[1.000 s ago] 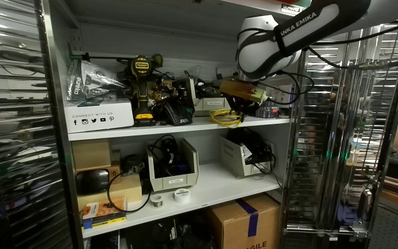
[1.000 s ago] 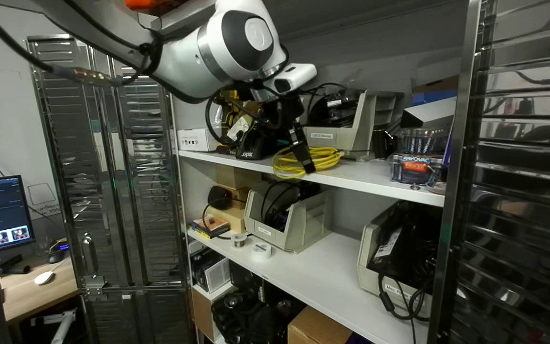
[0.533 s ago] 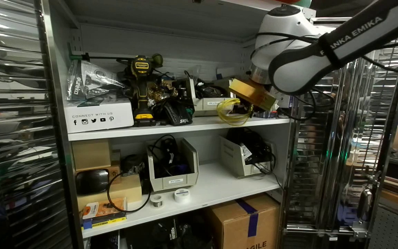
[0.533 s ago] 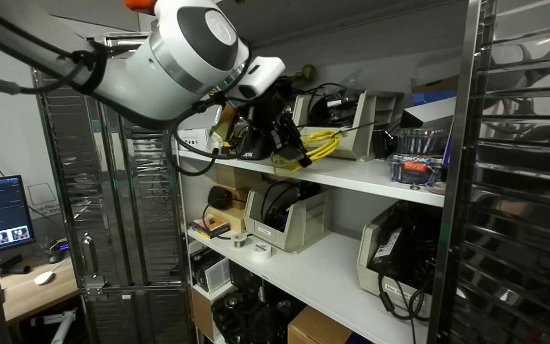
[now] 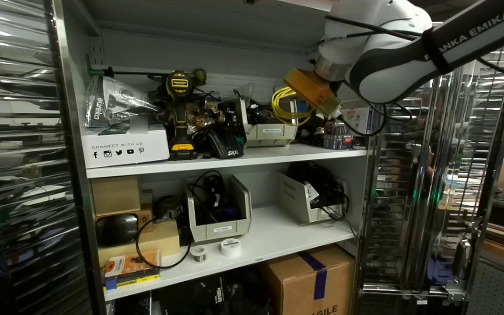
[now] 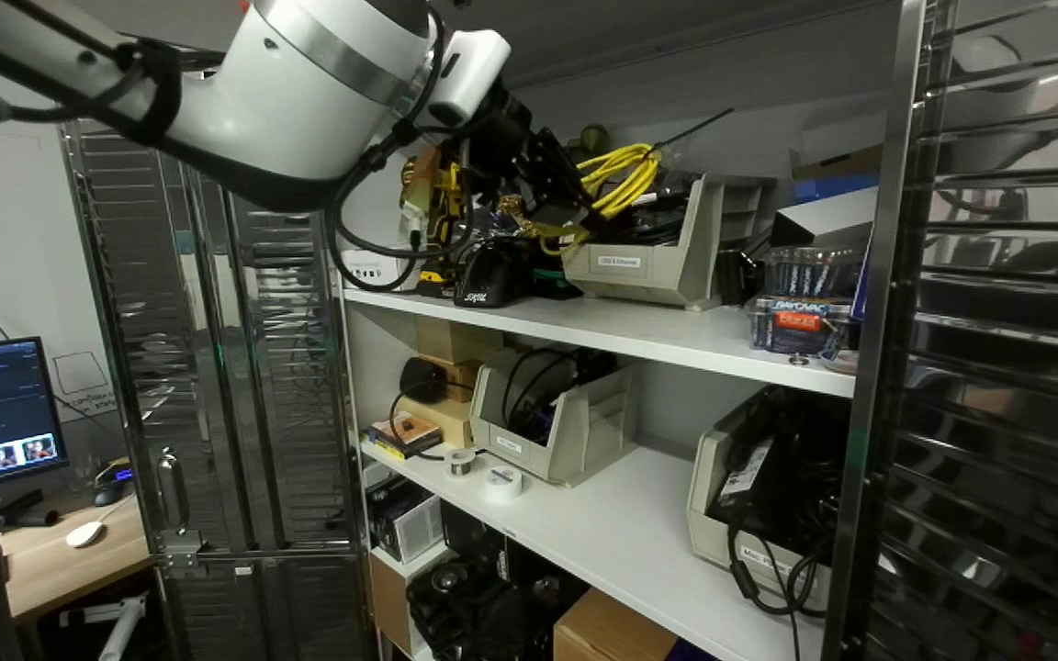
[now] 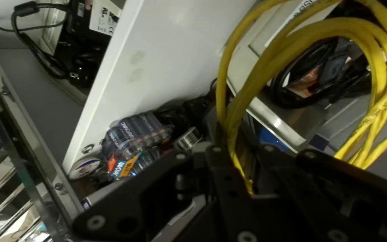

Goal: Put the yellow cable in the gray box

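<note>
The yellow cable (image 5: 277,105) hangs in loose loops, lifted off the top shelf; it also shows in an exterior view (image 6: 625,184) and in the wrist view (image 7: 260,72). My gripper (image 6: 584,213) is shut on it; in the wrist view the strands run between the fingers of the gripper (image 7: 235,136). The gray box (image 6: 630,283) stands on the top shelf with dark cables inside; it also shows in an exterior view (image 5: 256,136) and partly behind the loops in the wrist view (image 7: 244,65). The loops are at rim height and above, in front of or over the box; I cannot tell which.
A black SKIL tool (image 5: 223,142) and a yellow-black drill (image 5: 178,109) stand beside the gray box. Battery packs (image 6: 800,321) stand on its other side. The cabinet's door post (image 6: 887,303) borders the shelf. Two pale bins (image 5: 223,232) (image 5: 304,210) sit one shelf lower.
My gripper has pulled back and up, lifting the yellow cable off the top shelf's front edge to about the gray box's rim. The arm has tilted.
</note>
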`<state>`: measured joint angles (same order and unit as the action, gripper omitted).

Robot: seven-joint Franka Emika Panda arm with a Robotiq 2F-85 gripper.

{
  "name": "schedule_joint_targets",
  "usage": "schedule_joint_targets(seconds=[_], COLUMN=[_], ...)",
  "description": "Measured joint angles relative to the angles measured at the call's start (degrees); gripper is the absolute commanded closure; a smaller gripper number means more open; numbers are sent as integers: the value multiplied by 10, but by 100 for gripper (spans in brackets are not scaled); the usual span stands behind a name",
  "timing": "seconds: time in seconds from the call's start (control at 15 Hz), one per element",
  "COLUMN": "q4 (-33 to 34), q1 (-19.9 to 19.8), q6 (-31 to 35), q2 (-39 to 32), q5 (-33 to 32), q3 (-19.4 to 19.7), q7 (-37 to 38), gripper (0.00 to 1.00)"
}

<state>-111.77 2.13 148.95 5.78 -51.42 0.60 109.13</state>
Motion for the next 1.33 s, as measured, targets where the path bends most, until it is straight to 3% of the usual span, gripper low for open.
schedule_joint_targets(seconds=[0.47, 0.93, 1.13, 1.33], q4=[185, 362, 421, 470], q1=[9, 30, 32, 32], q6=[-49, -117, -147, -165], q2=[-133, -256, -302, -339], q5=[-39, -42, -34, 8], q3=[-9, -8, -5, -4], q7=[58, 61, 39, -30], gripper=[96, 96, 96, 96])
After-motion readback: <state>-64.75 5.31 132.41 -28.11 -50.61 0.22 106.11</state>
